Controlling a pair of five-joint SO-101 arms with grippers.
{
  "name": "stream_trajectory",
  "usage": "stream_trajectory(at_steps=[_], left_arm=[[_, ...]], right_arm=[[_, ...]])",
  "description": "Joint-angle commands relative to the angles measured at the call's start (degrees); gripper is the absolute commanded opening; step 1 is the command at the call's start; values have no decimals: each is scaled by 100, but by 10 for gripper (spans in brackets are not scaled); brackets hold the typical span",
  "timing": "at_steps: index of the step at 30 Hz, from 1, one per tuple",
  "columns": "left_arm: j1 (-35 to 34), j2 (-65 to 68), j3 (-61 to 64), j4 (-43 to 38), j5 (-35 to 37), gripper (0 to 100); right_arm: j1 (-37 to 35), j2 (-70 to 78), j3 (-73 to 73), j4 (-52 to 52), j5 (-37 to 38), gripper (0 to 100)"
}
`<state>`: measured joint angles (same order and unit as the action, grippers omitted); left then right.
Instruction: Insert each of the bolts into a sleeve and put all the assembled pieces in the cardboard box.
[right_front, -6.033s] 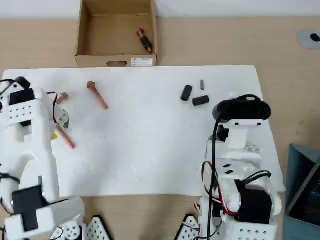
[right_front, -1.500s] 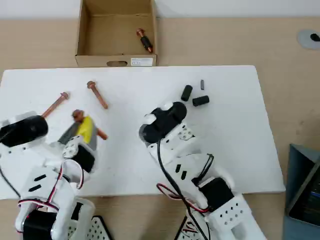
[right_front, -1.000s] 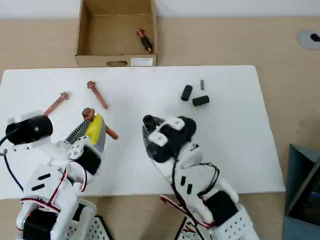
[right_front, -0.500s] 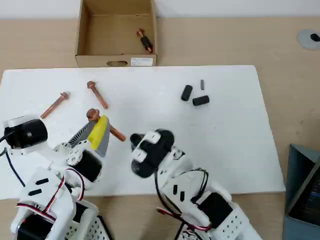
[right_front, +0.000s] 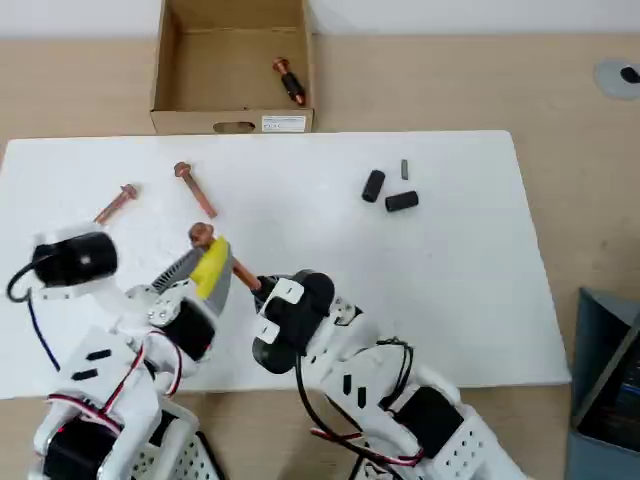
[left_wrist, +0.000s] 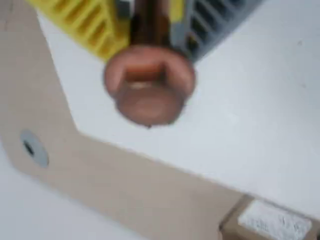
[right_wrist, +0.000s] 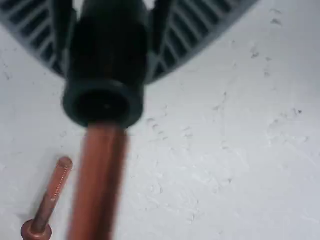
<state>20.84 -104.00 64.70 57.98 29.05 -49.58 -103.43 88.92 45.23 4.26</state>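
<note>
Here, the wooden table (right_front: 450, 80) carries a white mat (right_front: 400, 300) that covers most of its middle. The cardboard box (right_front: 232, 122) stands on the table just behind the far edge of the mat, and one assembled piece (right_front: 290, 82) lies inside it, near its right wall.

The left arm (right_front: 100, 370) and the right arm (right_front: 380, 390) both lean over the near left part of the mat, and their ends meet there.

The left claw (right_front: 200, 262) is closed on a copper bolt (left_wrist: 149, 87); its yellow finger (left_wrist: 85, 25) and its gray finger (left_wrist: 215, 25) press the shaft from two sides, just behind the head. The right claw (right_wrist: 107, 20) is closed around a black sleeve (right_wrist: 102, 75). The bolt's shaft points into the open mouth of this sleeve and meets it; how deep the tip goes in, I cannot tell. Both parts are held above the mat.

Two loose bolts lie on the left part of the mat, one (right_front: 117, 203) near the left edge and another (right_front: 195, 188) a little to the right of it. Two loose sleeves lie on the right part, close to each other (right_front: 373, 185) (right_front: 401, 201). A small dark pin (right_front: 404, 169) lies just behind them.
</note>
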Motion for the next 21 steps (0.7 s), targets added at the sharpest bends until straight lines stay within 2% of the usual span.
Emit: stream_trajectory(at_steps=[1, 5, 10, 21], left_arm=[[229, -40, 62, -158, -18, 1], [255, -40, 246, -167, -202, 1], [185, -48, 360, -580, -580, 1], [185, -40, 624, -695, -589, 1]], right_arm=[[-84, -936, -409, 18, 88, 9], [-92, -936, -418, -9, 273, 9], [-92, -936, -488, 18, 273, 9], [-92, -936, -497, 18, 273, 9]])
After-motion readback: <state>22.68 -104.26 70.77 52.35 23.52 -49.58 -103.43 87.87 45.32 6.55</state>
